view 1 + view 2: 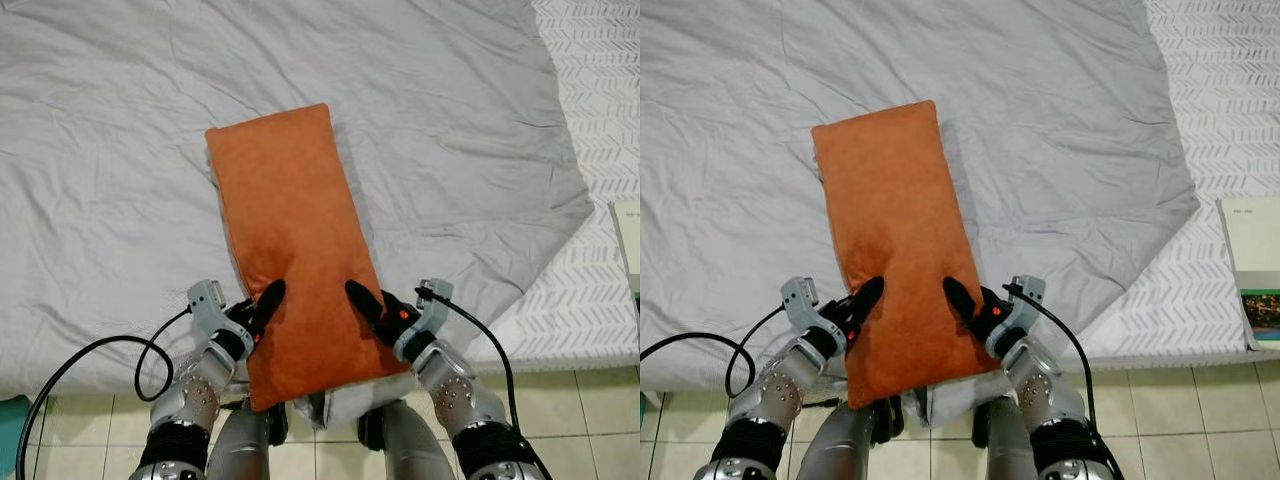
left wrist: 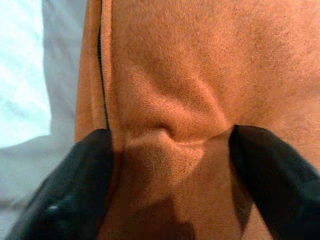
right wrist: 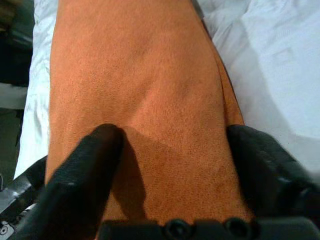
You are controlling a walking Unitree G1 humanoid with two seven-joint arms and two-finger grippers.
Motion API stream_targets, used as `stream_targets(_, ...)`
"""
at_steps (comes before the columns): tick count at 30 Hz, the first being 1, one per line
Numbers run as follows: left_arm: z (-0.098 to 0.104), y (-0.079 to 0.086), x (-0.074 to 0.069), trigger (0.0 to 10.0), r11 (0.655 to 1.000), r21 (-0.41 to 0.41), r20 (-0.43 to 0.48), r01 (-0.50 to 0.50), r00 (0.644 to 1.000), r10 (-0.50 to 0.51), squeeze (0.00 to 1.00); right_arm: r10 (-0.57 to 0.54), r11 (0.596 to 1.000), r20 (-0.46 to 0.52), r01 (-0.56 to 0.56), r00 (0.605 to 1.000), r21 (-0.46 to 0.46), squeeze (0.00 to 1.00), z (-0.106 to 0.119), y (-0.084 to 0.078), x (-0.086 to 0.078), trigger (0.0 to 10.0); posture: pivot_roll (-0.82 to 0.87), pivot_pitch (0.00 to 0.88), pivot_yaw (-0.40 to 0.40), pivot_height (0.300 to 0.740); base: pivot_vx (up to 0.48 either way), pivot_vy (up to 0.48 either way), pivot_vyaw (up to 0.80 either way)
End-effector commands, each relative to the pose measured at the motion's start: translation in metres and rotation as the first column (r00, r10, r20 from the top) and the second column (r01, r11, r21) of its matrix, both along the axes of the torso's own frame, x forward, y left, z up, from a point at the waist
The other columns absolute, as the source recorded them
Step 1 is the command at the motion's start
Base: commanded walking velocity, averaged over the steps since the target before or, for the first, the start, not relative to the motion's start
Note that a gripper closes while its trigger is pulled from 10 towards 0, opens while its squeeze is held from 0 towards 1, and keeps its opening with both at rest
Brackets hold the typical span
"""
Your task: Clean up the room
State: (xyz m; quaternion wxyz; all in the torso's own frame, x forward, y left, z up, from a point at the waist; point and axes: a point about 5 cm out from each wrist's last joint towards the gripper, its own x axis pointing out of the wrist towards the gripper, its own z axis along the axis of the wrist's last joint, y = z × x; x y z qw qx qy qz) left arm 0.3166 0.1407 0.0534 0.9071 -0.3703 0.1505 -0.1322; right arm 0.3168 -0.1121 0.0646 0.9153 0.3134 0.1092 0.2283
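Grey bedding covers the bed (image 1: 120, 150) that takes up most of the head views, with a white patterned mattress cover (image 1: 590, 120) bare on the robot's right and tiled floor (image 1: 590, 400) along the near edge.

Going left to right: the left tool (image 1: 262, 305) grips the near left edge of the orange pillow (image 1: 290, 230). In the left wrist view its two black fingers (image 2: 75, 185) sit apart with a fold of orange fabric bunched between them, so it looks clamped on the pillow. The pillow lies lengthwise away from the robot, its far end resting on the grey bedding and its near end hanging past the bed edge above the robot's legs, with some pale fabric (image 1: 340, 405) showing under that end. The right tool (image 1: 372, 305) holds the near right edge; in the right wrist view its fingers (image 3: 85, 170) straddle the orange cloth, pressed into it. At the far right, a book or box (image 1: 1252, 270) lies on the patterned cover, well apart from the pillow.

Risk, as I judge it: each tool holds only a pinch of soft cover near one end, so a lift or push could let the fabric slip out, or the long free end could sag and drag the bedding into wrinkles. Uneven pull between the arms could twist the pillow off line.

Count: one pillow, two tools, one bed, one book or box.
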Motion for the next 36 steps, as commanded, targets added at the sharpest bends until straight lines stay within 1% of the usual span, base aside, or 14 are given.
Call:
stream_targets(1,-0.041,-0.018,-0.026,0.0,0.998,0.012,-0.196,0.063,0.979,-0.059,0.0,0.062,0.998,-0.094,-0.061,0.994,0.005,0.0,-0.023,0.017,-0.018,0.0,0.01,0.56,-0.024,0.74,0.0,0.0,0.0)
stream_targets(6,-0.048,-0.011,-0.031,0.0,0.996,0.062,-0.225,0.058,0.973,-0.043,0.0,0.062,0.998,-0.118,-0.063,0.991,-0.007,0.0,-0.03,0.018,-0.022,0.0,0.02,0.558,-0.027,0.74,0.0,0.0,0.0)
stream_targets(11,-0.054,0.006,-0.033,0.0,0.985,0.159,-0.244,0.065,0.969,-0.024,0.0,0.074,0.996,-0.172,-0.082,0.982,-0.04,0.0,-0.045,0.018,-0.033,0.0,0.02,0.554,-0.03,0.74,0.0,0.0,0.0)
stream_targets(20,-0.053,0.004,-0.028,0.0,0.974,0.213,-0.212,0.073,0.977,-0.027,0.0,0.065,0.996,-0.23,-0.077,0.971,-0.042,0.0,-0.057,0.021,-0.038,0.0,0.03,0.535,-0.033,0.74,0.0,0.0,0.0)
stream_targets(21,-0.049,0.006,-0.023,0.0,0.965,0.254,-0.177,0.066,0.984,-0.021,0.0,0.057,0.996,-0.237,-0.07,0.97,-0.046,0.0,-0.058,0.023,-0.036,0.0,0.03,0.504,-0.032,0.74,0.0,0.0,0.0)
stream_targets(23,-0.044,0.008,-0.019,0.0,0.961,0.271,-0.147,0.059,0.989,-0.019,0.0,0.045,0.997,-0.233,-0.059,0.971,-0.052,0.0,-0.056,0.022,-0.034,0.0,0.03,0.494,-0.033,0.74,0.0,0.0,0.0)
stream_targets(24,-0.037,0.01,-0.015,0.0,0.951,0.303,-0.108,0.055,0.994,-0.023,0.0,0.019,0.996,-0.222,-0.038,0.975,-0.081,0.0,-0.054,0.021,-0.031,0.0,0.02,0.45,-0.031,0.74,0.0,0.0,0.0)
stream_targets(27,-0.005,0.018,-0.003,0.0,0.883,0.469,0.09,0.024,0.993,-0.075,0.0,-0.071,0.984,-0.131,0.048,0.989,-0.169,0.0,-0.038,0.009,-0.019,0.0,0.02,0.365,-0.027,0.74,0.0,0.0,0.0)
stream_targets(28,-0.001,0.018,-0.002,0.0,0.864,0.503,0.121,0.018,0.989,-0.091,0.0,-0.088,0.979,-0.108,0.066,0.99,-0.192,0.0,-0.036,0.006,-0.017,0.0,0.02,0.347,-0.026,0.74,0.0,0.0,0.0)
stream_targets(29,-0.001,0.018,-0.002,0.0,0.864,0.503,0.121,0.018,0.989,-0.091,0.0,-0.088,0.979,-0.108,0.066,0.99,-0.192,0.0,-0.036,0.006,-0.017,0.0,0.02,0.347,-0.026,0.74,0.0,0.0,0.0)
stream_targets(30,0.014,0.017,-0.001,0.0,0.847,0.531,0.207,-0.013,0.972,-0.115,0.0,-0.131,0.963,-0.026,0.121,0.991,-0.241,0.0,-0.023,-0.004,-0.011,0.0,0.01,0.275,-0.02,0.74,0.0,0.0,0.0)
stream_targets(31,0.014,0.017,-0.001,0.0,0.847,0.531,0.207,-0.013,0.972,-0.115,0.0,-0.131,0.963,-0.026,0.121,0.991,-0.241,0.0,-0.023,-0.004,-0.011,0.0,0.01,0.275,-0.02,0.74,0.0,0.0,0.0)
stream_targets(35,0.057,0.016,0.003,0.0,0.797,0.594,0.394,-0.108,0.903,-0.17,0.0,-0.265,0.896,0.212,0.322,0.941,-0.306,0.0,0.019,-0.034,0.0,0.0,0.02,0.105,-0.013,0.74,0.0,0.0,0.0)
stream_targets(36,0.057,0.016,0.003,0.0,0.797,0.594,0.394,-0.108,0.903,-0.17,0.0,-0.265,0.896,0.212,0.322,0.941,-0.306,0.0,0.019,-0.034,0.0,0.0,0.02,0.105,-0.013,0.74,0.0,0.0,0.0)
